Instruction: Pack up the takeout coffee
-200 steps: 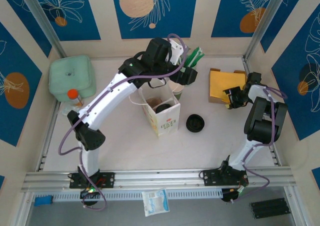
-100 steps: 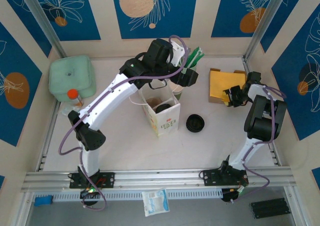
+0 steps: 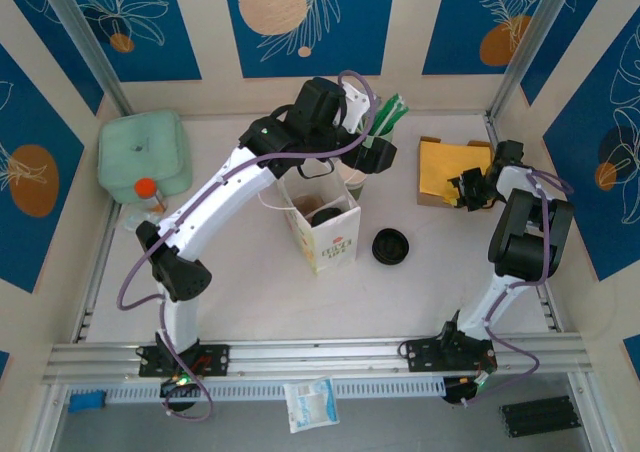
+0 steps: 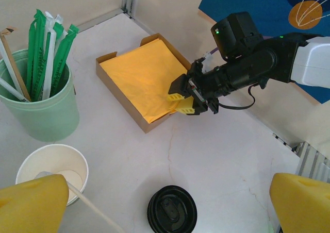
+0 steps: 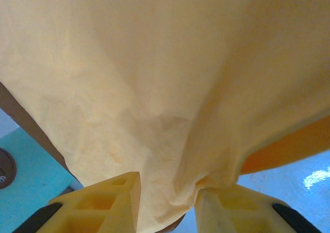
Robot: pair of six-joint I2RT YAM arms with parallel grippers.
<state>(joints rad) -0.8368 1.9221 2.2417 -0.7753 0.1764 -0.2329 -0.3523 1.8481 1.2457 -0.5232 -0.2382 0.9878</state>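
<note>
Right claw (image 5: 167, 204) is part open around yellow paper (image 5: 154, 63) in the far-right cardboard box (image 4: 121, 98). I see my left claw (image 4: 167, 202) spread wide, empty, above a loose black lid (image 4: 172, 212) and lidless white cup (image 4: 51, 166).

Black lid (image 4: 172, 212): plastic, slightly glossy.
Paper cup (image 4: 51, 167): white paper, matt.
Yellow sheet (image 4: 139, 73): thin paper, matt, creased.
Tray (image 4: 119, 100): brown cardboard, rough-edged.
Tabletop (image 4: 221, 150): white, smooth, hairline cracks at six o'clock of tray.
Right gripper (image 5: 167, 204): yellow matt plastic fingers.
</note>
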